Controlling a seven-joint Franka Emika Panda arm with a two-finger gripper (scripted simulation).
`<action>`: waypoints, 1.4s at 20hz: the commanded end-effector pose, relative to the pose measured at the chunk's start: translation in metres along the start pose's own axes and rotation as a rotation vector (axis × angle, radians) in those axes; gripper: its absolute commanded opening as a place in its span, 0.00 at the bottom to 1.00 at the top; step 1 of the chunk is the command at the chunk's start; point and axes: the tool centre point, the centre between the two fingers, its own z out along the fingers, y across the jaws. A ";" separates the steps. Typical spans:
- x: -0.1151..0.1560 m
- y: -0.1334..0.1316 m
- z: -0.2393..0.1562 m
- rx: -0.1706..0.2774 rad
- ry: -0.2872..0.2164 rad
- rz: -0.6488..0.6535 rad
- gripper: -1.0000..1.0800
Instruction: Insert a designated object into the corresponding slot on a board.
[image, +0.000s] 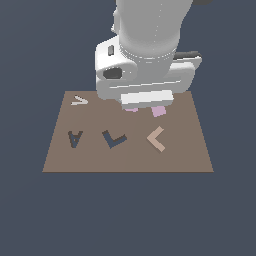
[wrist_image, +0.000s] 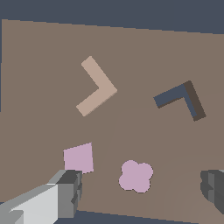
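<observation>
The light-tan L-shaped piece (image: 157, 139) lies flat on the brown board (image: 185, 155), at the exterior view's right. It also shows in the wrist view (wrist_image: 97, 87). The dark L-shaped slot (image: 114, 139) is to its left, apart from it, and shows in the wrist view (wrist_image: 181, 99). My gripper (wrist_image: 142, 189) is open and empty, its grey fingers (wrist_image: 68, 194) spread wide above the board's far part. It is clear of the tan piece. In the exterior view the white hand (image: 146, 95) hides the fingertips.
A pink square block (wrist_image: 78, 158) and a pink clover-shaped block (wrist_image: 136, 176) lie on the board under the hand. A dark A-shaped cutout (image: 75, 138) and a small white V-shaped piece (image: 78, 100) are at the exterior view's left.
</observation>
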 end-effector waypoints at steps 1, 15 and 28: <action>0.000 0.000 0.000 0.000 0.000 0.000 0.96; 0.025 -0.009 0.022 -0.013 0.014 -0.178 0.96; 0.071 -0.043 0.067 -0.042 0.045 -0.553 0.96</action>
